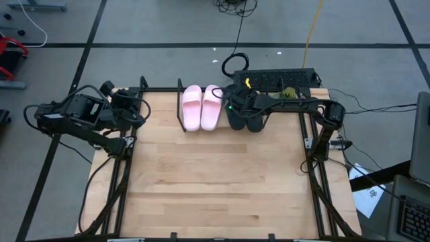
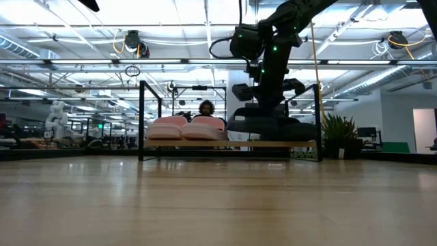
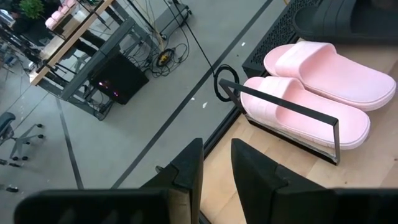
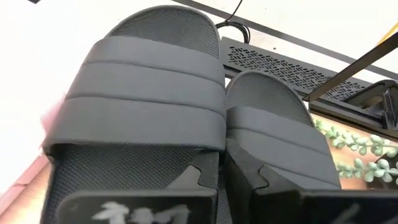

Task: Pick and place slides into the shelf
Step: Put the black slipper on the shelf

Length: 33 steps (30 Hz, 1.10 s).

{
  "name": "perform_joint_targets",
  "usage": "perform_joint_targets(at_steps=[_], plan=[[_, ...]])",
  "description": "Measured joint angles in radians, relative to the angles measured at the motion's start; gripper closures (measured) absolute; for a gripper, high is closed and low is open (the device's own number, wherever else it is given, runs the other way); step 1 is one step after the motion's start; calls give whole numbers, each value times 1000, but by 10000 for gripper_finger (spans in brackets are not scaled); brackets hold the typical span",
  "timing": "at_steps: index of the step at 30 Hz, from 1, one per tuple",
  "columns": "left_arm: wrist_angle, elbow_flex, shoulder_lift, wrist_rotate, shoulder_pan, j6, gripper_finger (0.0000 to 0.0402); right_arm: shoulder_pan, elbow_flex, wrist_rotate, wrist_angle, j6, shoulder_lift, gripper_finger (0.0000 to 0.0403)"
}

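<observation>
Four slides on the shelf (image 1: 161, 90) at the far edge of the surface (image 1: 215, 181).

Two pink slides (image 1: 201, 106) and two black slides (image 1: 244, 115) lie side by side in one row, long axes running front to back; which way the toes point is hard to tell. The right arm partly hides the black pair from above. The right tool (image 1: 235, 107), pinched shut and holding the left black slide by the side of its strap, sits over the black pair. The left tool (image 3: 214, 171), partly open and empty, waits at the surface's left edge.
</observation>
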Motion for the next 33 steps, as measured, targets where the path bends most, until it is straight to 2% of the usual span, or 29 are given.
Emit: perform_joint_targets(at_steps=[9, 33], plan=[[0, 0, 0, 1, 0, 1, 316, -2, -16, -26, 17, 18, 25, 403], [1, 0, 0, -19, 0, 19, 316, -4, -15, 2, -2, 18, 28, 403]])
